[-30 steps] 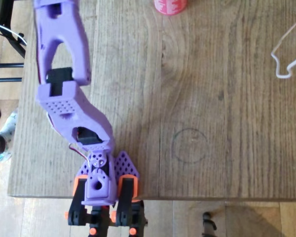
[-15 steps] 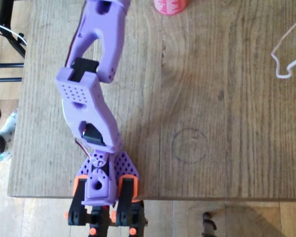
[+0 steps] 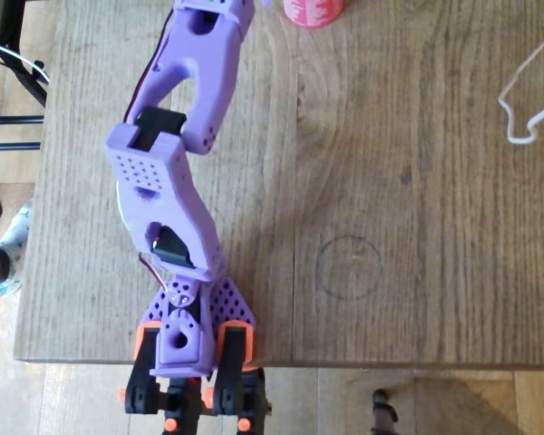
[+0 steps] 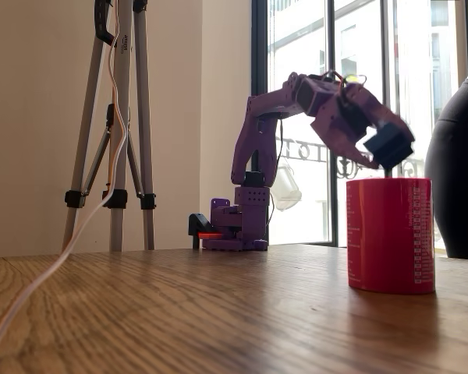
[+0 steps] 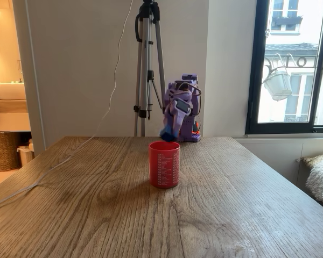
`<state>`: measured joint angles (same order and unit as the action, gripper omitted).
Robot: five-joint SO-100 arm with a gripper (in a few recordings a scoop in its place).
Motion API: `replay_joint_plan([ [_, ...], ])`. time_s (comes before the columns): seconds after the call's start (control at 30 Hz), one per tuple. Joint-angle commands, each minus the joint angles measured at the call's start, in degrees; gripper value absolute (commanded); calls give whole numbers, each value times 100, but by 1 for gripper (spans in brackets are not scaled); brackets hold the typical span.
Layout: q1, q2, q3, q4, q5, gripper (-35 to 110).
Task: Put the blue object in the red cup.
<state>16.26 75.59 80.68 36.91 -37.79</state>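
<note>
One blue object (image 4: 388,144) in claw (image 4: 382,152), above red cup (image 4: 390,234).

brick (image 4: 388,145) above cup (image 4: 390,234) (seemingly), table (image 4: 179,312) beneath

Daylight is admitted through the window (image 5: 290,64) and overexposes the panes in both fixed views. In the low fixed view the arm and the hand (image 4: 386,148) are backlit, and the blue object (image 4: 388,142) held in it is rendered dark and slightly blurred. The near worktop (image 4: 179,327) is out of focus there. In the overhead view a soft shadow is cast beside the arm (image 3: 177,154), and the picture is evenly lit but grainy.
</note>
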Motion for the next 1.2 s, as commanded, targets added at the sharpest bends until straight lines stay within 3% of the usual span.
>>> replay_joint_plan([
  [0.0,-53,571,-105,-105,35,0],
  [0.2,-26,571,-141,-185,-9,1],
  [0.3,9,571,-149,-185,35,23],
  [0.43,53,571,-255,26,211,36],
  [0.7,141,589,-308,70,202,34],
  [0.73,149,589,-308,44,202,30],
  [0.77,158,598,-308,-114,237,9],
  [0.8,167,615,-316,-246,308,0],
  [1.03,53,738,-387,-466,299,0],
  [1.17,-290,1046,-316,-167,773,0],
])
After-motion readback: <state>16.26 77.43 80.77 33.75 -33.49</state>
